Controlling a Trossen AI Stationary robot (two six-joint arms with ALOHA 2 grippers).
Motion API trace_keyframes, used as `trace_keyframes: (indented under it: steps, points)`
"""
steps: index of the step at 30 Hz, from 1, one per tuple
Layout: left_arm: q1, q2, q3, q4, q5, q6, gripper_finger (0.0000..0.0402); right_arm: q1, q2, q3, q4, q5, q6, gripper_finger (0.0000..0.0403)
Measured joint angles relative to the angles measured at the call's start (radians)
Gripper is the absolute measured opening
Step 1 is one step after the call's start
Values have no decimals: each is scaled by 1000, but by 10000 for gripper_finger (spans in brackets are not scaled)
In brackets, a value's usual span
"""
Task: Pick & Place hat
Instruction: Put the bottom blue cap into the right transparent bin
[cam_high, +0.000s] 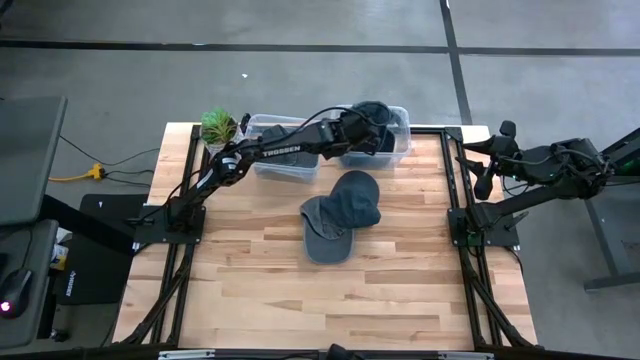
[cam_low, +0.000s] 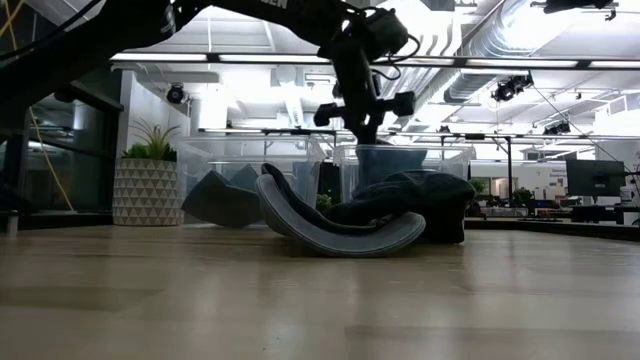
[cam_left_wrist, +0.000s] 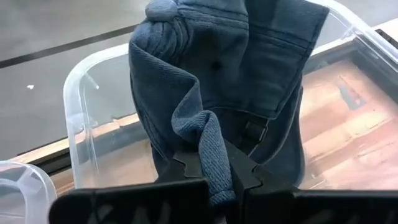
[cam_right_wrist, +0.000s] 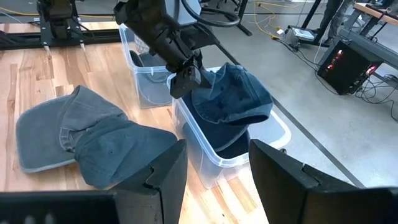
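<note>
Low view: the clear plastic bins were partly masked by the hats lying in front; contents hard to read from there. Left wrist view: the held cap filled most of the frame, cutting off the bin's far rim.

Left hand (cam_left_wrist: 219, 177) over the right-side clear plastic bin (cam_high: 400, 150) at the worktop's far edge, fingers (cam_left_wrist: 249, 174) pinched tight on a fold of a dark blue denim cap (cam_right_wrist: 233, 96). Cap hung from the grip, draped over and partly inside that bin. Something dark lay in the bin bottom beneath it; couldn't tell if a separate hat.

Right hand (cam_right_wrist: 214, 171) parked off the worktop's right edge, fingers part open, nothing in them.

Counts:
- Bins: 2, side by side. Second clear plastic bin (cam_high: 280, 150) to the left, w/ dark fabric inside, unclear what.
- Hats on the light wooden worktop (cam_high: 300, 290): 2, near centre, overlapping — grey-blue cap w/ curved brim (cam_high: 325, 232) and darker blue cap (cam_high: 358, 198) just beyond it, touching.
- Held hat: 1.
- Small potted green plant in patterned white pot (cam_high: 218, 127): 1, far left corner, beside the left bin.
</note>
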Motion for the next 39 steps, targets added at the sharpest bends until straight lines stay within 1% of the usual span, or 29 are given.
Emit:
trace_keyframes:
  steps: [7,11,16,27,29,31,33,36,39]
  points:
    - [1,0,0,33,-14,19,6,0,0,0,0,-2,-1,167]
    - [1,-12,31,-46,-11,24,6,0,0,0,0,-2,0,167]
    - [1,-14,41,-142,-14,24,6,0,0,0,0,0,-2,167]
    - [0,-14,43,-149,-12,58,6,0,0,0,0,5,-10,167]
    - [1,-14,43,-132,19,83,8,0,0,0,0,5,-10,167]
    - [1,-14,43,-102,51,116,18,0,0,0,0,5,-10,167]
    - [1,-14,43,-65,69,148,38,0,0,0,0,5,-10,167]
    - [1,-14,43,-20,72,183,83,0,0,0,0,6,-10,167]
    - [0,-14,43,-37,68,184,133,0,0,0,0,8,-10,167]
